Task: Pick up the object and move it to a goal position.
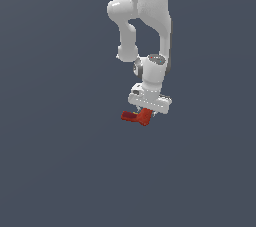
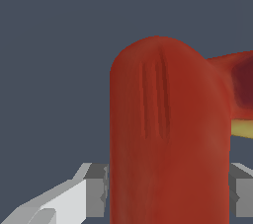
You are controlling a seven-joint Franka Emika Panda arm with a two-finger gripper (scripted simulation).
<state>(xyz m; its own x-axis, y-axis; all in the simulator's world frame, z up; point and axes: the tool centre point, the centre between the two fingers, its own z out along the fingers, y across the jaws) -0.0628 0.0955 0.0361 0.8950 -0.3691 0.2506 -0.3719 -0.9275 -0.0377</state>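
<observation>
I see the white arm (image 1: 142,11) reaching down from the top of the exterior view against a plain dark grey-blue backdrop. At its lower end sits the gripper (image 1: 146,112), its pale body tilted slightly. In the wrist view, grey fingers (image 2: 94,191) press against both sides of the red object (image 2: 168,134), so I read the gripper as clamped on it. The object (image 1: 138,116) (a glossy L-shaped piece) hangs just under the gripper, its narrower arm pointing to the exterior view's left. A little yellow shows beside its darker arm in the wrist view.
</observation>
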